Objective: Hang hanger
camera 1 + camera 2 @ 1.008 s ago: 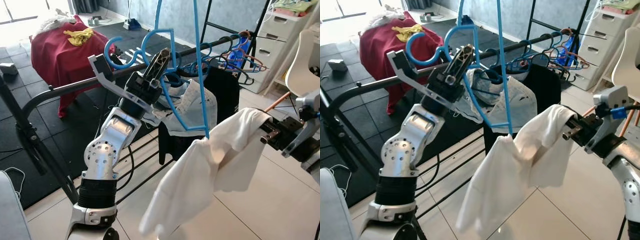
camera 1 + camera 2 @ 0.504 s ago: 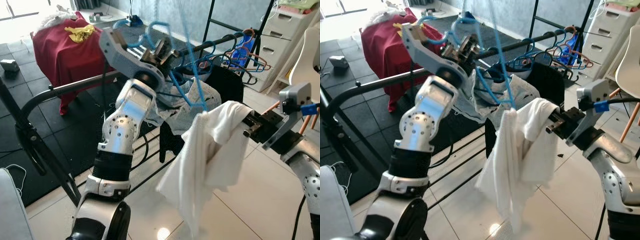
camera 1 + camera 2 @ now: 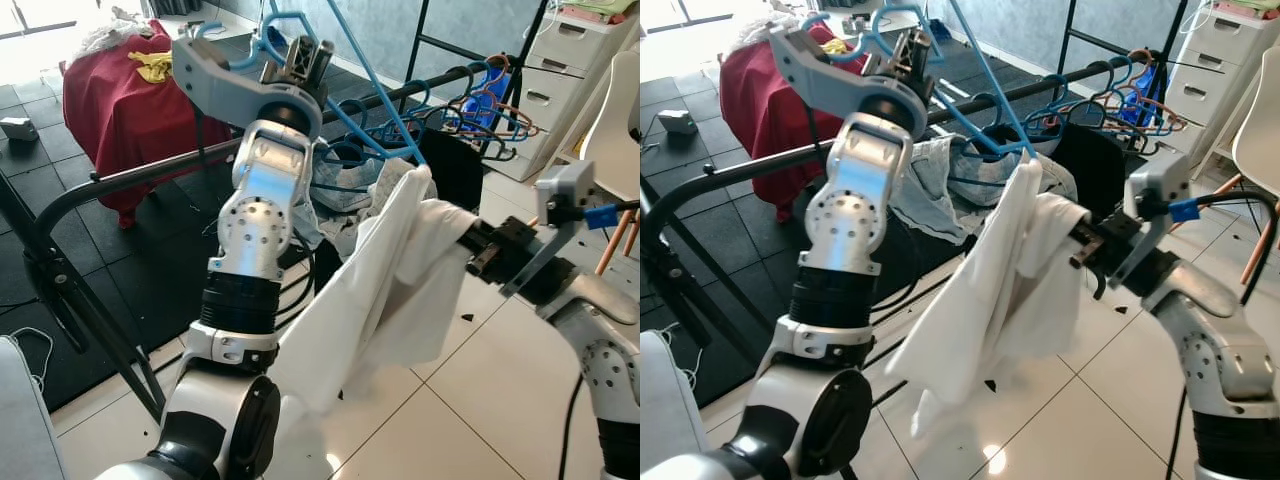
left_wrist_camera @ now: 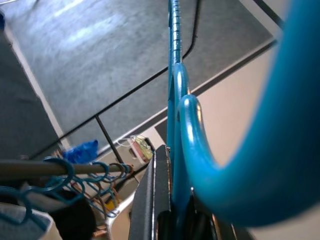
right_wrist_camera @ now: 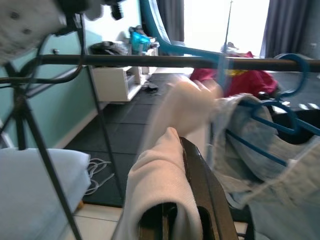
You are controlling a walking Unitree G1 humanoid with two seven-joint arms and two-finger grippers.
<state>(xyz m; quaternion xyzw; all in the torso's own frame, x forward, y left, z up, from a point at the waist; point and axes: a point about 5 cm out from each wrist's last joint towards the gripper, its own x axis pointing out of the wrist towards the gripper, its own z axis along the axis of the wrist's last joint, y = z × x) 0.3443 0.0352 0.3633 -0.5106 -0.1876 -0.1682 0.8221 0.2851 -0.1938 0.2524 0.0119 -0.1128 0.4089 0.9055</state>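
A blue plastic hanger (image 3: 372,92) is held tilted above the black clothes rail (image 3: 130,176), its hook (image 3: 272,22) up by my raised left gripper (image 3: 306,55), which is shut on the hanger's neck. In the left wrist view the hanger (image 4: 175,115) runs between the black fingers (image 4: 150,200). A white garment (image 3: 385,275) hangs from the hanger's lower end and drapes down toward the floor. My right gripper (image 3: 478,248) is shut on a fold of that garment (image 5: 160,185), just right of the rail.
The rail carries a grey-blue garment (image 3: 350,185) and several empty blue and orange hangers (image 3: 470,95) further right. A red-covered seat (image 3: 120,90) stands behind, white drawers (image 3: 565,60) and a white chair (image 3: 620,110) at the right. Tiled floor (image 3: 470,420) lies below.
My left arm has lifted and swung the hanger up over the rail, tilting it. The white garment swung with it, and my right gripper moved left, keeping hold of the cloth.
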